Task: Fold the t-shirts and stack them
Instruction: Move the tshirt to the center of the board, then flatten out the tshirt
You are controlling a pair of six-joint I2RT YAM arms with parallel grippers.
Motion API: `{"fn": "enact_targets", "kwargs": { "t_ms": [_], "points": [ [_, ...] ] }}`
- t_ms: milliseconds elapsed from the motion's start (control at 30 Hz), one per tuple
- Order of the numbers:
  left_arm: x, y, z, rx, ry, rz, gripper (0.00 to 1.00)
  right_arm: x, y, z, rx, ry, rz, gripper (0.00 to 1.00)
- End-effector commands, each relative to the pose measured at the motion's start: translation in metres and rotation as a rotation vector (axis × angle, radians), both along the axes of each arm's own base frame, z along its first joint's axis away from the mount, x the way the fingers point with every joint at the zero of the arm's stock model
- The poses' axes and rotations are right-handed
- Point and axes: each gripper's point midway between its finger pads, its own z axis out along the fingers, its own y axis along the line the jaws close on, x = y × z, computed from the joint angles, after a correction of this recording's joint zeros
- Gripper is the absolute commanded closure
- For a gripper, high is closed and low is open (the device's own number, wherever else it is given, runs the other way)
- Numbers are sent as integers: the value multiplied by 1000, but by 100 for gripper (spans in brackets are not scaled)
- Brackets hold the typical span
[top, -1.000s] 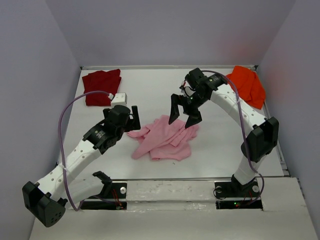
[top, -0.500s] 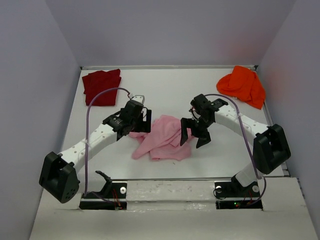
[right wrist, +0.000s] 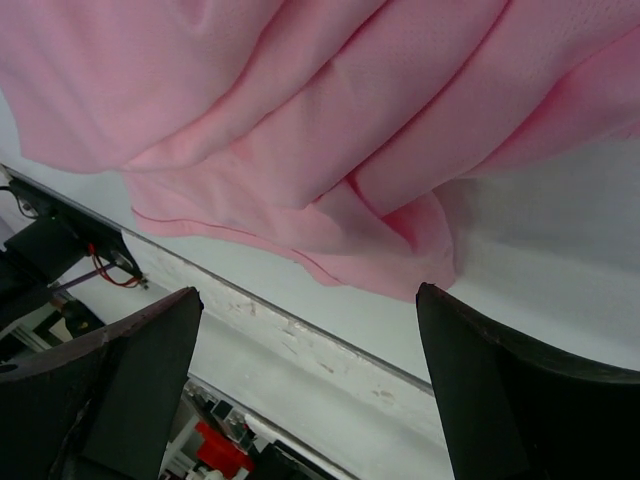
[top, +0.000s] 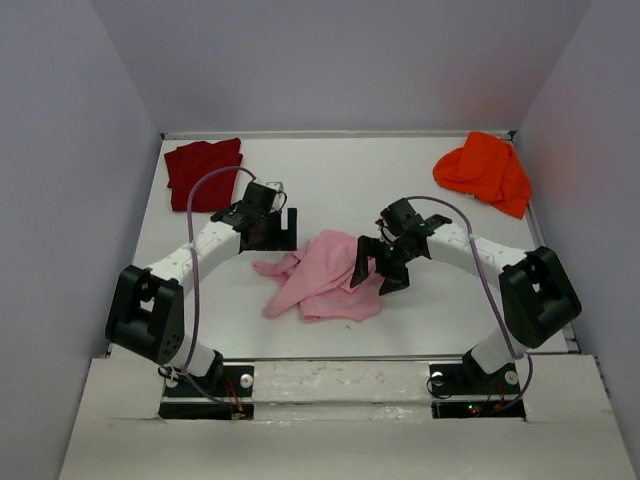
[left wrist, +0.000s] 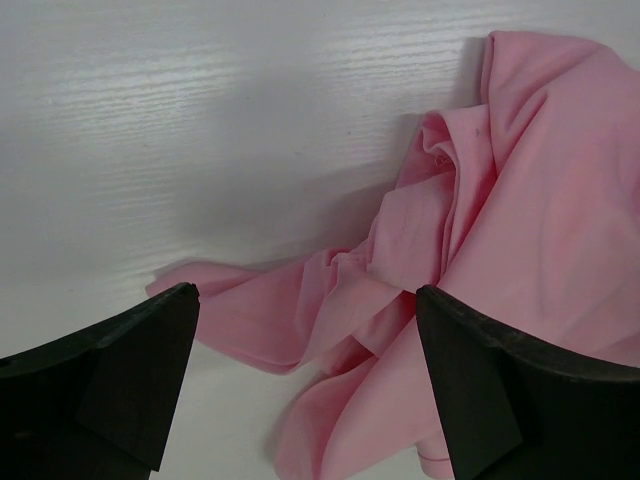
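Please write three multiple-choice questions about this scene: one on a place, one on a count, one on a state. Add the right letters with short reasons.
1. Where is the orange shirt?
A) far right corner of the table
B) near left corner
C) middle
2. How many shirts lie on the table?
A) two
B) three
C) four
3. The pink shirt is:
A) neatly folded
B) crumpled
C) lifted in the air

Answers:
1 A: it lies close to the far and right walls.
2 B: orange, pink and a dark red shirt are visible.
3 B: it lies on the table in loose wrinkles.

Open table (top: 340, 175) between dark red t-shirt (top: 203, 172), orange t-shirt (top: 485, 170).
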Motion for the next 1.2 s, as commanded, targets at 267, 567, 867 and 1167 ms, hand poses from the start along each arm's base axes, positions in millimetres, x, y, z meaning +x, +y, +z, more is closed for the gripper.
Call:
{"fn": "enact_targets", "kwargs": {
  "t_ms": [267,567,867,1167],
  "points": [
    [9,-19,-5,-101,47,-75,1,34,14,-34,84,-69,8,19],
    [4,-25,3,-121,92,-99,1,30,14,-34,90,-46,-4,100],
    [-6,-23,0,-89,201,-99,16,26,13,-31,100,-50,0,100],
    [-22,-22,-28,-16,319,-122,6,27,14,-25,109,-60,6,100]
  ]
}}
